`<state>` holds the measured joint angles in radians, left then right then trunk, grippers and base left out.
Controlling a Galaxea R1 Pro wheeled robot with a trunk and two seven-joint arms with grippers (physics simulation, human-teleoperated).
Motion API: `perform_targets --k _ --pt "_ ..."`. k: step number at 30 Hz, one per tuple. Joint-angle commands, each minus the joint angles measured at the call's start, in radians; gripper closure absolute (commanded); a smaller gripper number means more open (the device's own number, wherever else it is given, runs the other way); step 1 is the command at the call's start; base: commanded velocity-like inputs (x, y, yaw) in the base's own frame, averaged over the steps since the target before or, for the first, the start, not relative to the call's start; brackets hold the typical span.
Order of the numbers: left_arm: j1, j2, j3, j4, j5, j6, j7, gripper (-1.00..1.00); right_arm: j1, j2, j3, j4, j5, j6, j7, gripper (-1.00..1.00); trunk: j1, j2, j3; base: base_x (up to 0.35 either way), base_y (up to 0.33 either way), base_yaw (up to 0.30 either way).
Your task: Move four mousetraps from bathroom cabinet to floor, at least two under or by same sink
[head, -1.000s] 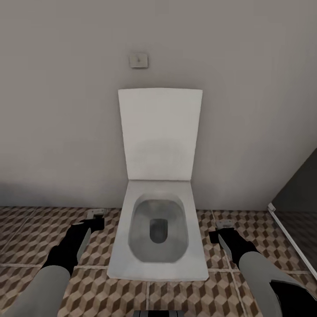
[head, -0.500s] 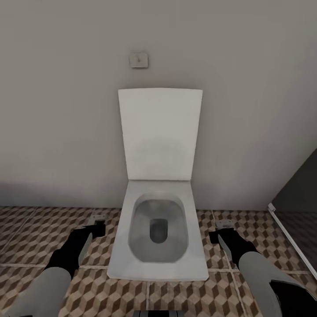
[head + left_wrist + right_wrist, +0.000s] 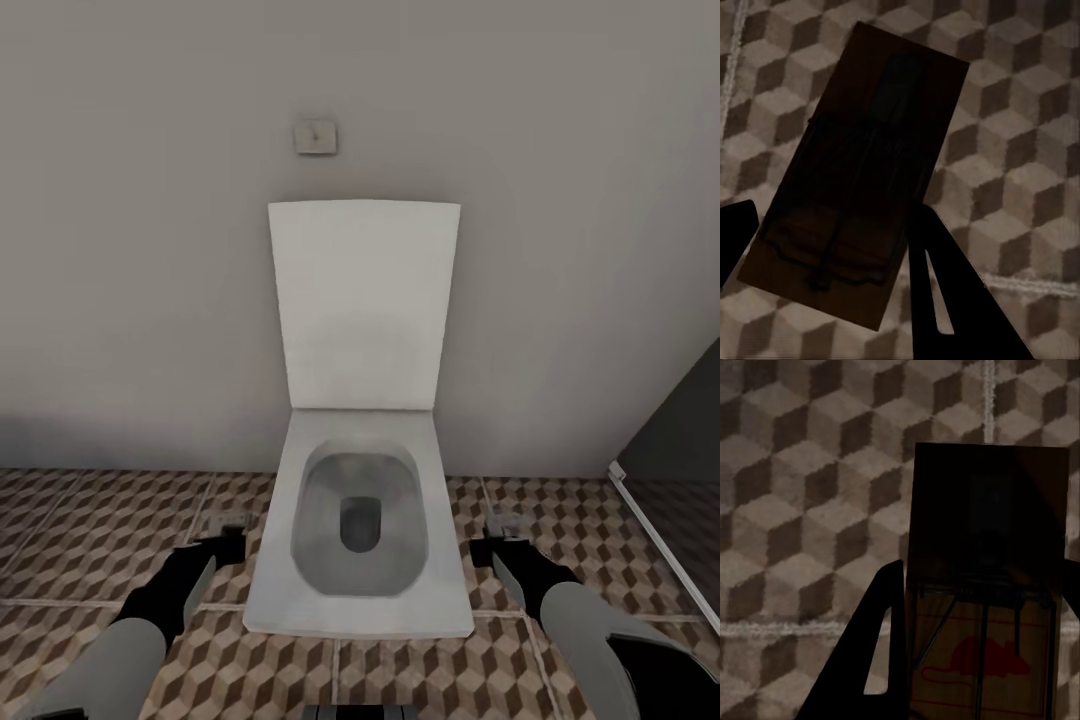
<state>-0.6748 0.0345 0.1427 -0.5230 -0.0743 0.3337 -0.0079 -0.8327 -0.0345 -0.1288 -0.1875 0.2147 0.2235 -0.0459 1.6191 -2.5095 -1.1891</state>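
Head cam: I'm facing a white toilet (image 3: 360,530), lid up against the grey wall, flush button (image 3: 315,137) at 12 o'clock above it. Bathroom floor (image 3: 80,530) with cube-pattern tiles runs on both sides. Left gripper (image 3: 228,528) sits at 8 o'clock of the bowl, right gripper (image 3: 497,530) at 4 o'clock, both low over the tiles. A small greyish slab shows at each fingertip.

Left wrist cam: left mousetrap (image 3: 859,176), dark brown, tilted, sits between the two black fingers (image 3: 945,300); both fingers are against its long edges, so I read it as grasped. Tiles behind it.

Right wrist cam: right mousetrap (image 3: 986,585), red mouse print and wire bar visible, is clamped between the right fingers (image 3: 870,660). Tiles and a grout line behind.
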Motion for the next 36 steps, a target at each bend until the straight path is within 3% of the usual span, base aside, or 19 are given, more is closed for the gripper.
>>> perform_targets --k 1,11,36 --pt "0.000 0.001 0.003 0.013 -0.007 -0.008 -0.002 1.00 0.000 0.002 -0.009 0.010 0.010 -0.008 -0.001 1.00 0.000 0.000 -0.001 0.000 0.000 0.000" --pt "0.000 0.009 0.003 0.039 -0.007 -0.037 -0.013 1.00 0.000 0.008 -0.010 0.069 0.008 -0.043 -0.007 1.00 0.000 0.000 -0.001 0.000 0.000 0.000" --pt "0.001 -0.002 0.006 -0.027 -0.008 -0.021 -0.008 1.00 0.000 -0.004 -0.015 0.082 0.008 -0.058 -0.008 1.00 0.000 0.000 -0.001 0.000 0.000 0.000"
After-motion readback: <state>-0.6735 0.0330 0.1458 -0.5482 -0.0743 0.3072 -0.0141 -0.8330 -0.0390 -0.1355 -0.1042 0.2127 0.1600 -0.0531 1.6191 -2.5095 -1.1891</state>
